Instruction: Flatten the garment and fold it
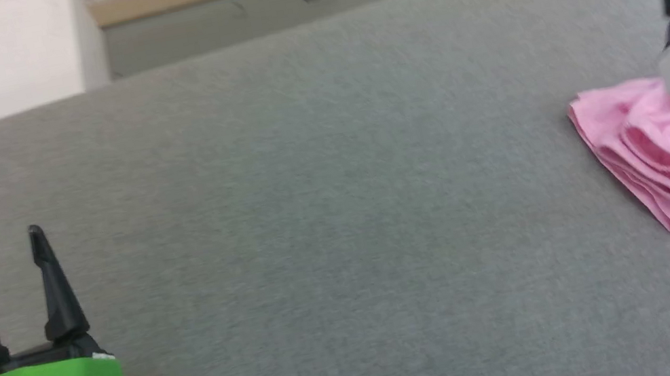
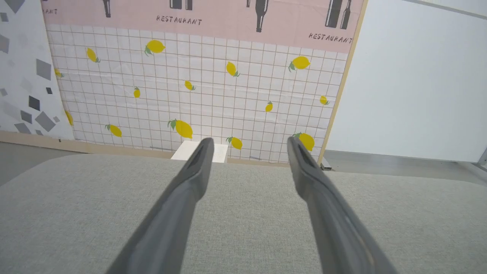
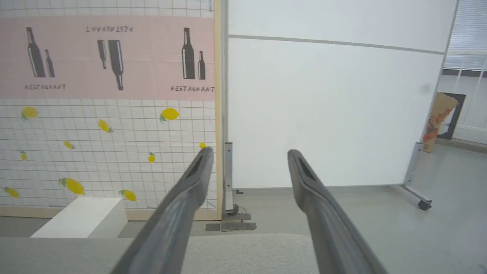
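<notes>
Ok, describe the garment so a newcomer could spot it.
Start from the grey cushioned surface and go to its right end in the head view. There lies the garment, a folded bundle. Its pink colour and layered folds stand out against the plain grey.

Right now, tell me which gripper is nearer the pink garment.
The right gripper: it is raised high over the garment's end of the table, while the left gripper sits far across the grey surface.
</notes>
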Robot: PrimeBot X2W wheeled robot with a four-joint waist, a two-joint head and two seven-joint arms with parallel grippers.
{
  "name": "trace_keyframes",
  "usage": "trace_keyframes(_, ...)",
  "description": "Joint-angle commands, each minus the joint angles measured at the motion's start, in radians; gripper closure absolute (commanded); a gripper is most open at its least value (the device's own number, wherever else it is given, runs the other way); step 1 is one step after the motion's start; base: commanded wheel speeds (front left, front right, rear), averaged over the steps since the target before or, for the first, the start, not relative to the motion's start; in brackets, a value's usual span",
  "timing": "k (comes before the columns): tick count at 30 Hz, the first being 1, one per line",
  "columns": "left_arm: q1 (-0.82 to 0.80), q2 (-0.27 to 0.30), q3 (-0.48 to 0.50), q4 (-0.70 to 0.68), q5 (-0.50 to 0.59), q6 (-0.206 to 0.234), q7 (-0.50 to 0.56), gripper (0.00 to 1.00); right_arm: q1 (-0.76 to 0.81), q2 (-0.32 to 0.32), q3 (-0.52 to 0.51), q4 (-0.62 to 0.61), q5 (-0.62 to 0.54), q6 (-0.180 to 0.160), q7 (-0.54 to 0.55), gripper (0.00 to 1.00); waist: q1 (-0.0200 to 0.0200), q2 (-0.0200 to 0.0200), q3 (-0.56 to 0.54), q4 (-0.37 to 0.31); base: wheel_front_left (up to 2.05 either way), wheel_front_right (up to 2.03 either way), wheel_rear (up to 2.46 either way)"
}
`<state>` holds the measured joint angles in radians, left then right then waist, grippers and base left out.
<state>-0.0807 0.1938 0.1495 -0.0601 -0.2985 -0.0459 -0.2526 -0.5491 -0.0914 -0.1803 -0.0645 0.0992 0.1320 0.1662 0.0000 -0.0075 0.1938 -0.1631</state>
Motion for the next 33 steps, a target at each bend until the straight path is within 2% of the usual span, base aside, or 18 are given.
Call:
trace_keyframes(1, 0.007, -0.003, -0.001, 0.008, 0.007, 0.008, -0.004, 0.0, 0.034, 0.018, 0.01, -0.013, 0.009, -0.001, -0.043, 0.0, 0.0, 0.0075, -0.098, 0.092, 0.0, 0.0, 0.0)
trace_keyframes(7, -0.001, -0.023, -0.027, 0.034, 0.009, 0.022, 0.013, 0.0, 0.166, 0.04, 0.082, -0.02, 0.024, -0.001, -0.203, 0.0, 0.0, 0.0075, -0.146, 0.148, 0.0, 0.0, 0.0)
trace_keyframes(14, -0.007, -0.038, -0.064, 0.089, 0.011, 0.03, 0.063, 0.0, 0.309, 0.041, 0.11, 0.065, 0.074, -0.001, -0.376, 0.0, 0.0, 0.0075, -0.176, 0.202, 0.0, 0.0, 0.0)
trace_keyframes(22, -0.011, -0.027, -0.142, 0.157, 0.093, 0.036, 0.056, 0.0, 0.419, 0.041, 0.135, 0.172, 0.056, -0.001, -0.421, 0.0, 0.0, 0.0075, -0.188, 0.224, 0.0, 0.0, 0.0)
trace_keyframes(33, 0.039, -0.069, -0.172, 0.224, 0.084, 0.042, 0.012, 0.0, 0.527, 0.041, 0.094, 0.219, 0.093, -0.001, -0.428, 0.0, 0.0, 0.0075, -0.205, 0.214, 0.0, 0.0, 0.0)
